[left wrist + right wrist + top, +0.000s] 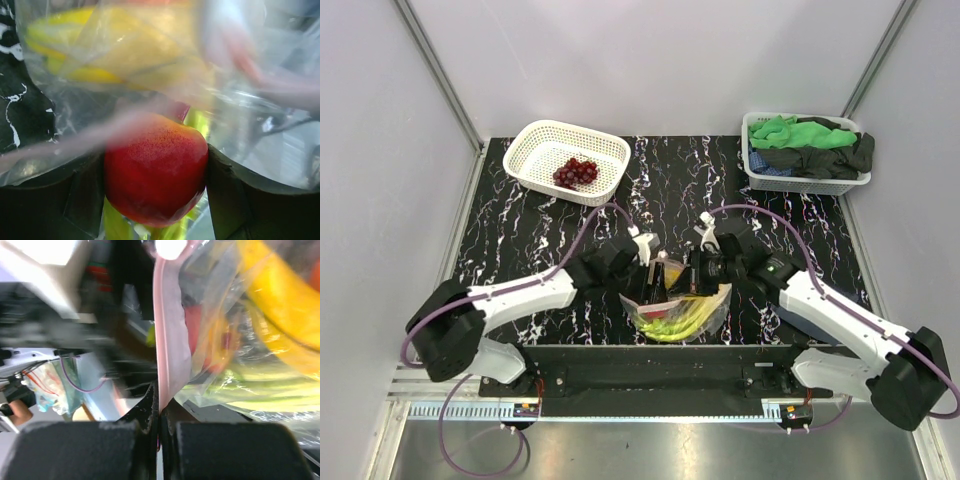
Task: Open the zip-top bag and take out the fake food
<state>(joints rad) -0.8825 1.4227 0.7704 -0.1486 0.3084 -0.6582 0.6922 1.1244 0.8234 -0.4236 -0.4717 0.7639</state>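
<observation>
The left pincer (156, 200) stands wide inside the zip-top bag (65, 105), its jaws pressing the red round fruit (156, 170) between them. The right pincer (159, 416), clamped tight on the zip strip (167, 340) just ahead, should hold firm while the fruit lifts straight out.

No text, label, brand or number is legible in any view, whether on the zip-top bag (712, 308) or the white lattice basket (542, 150).
</observation>
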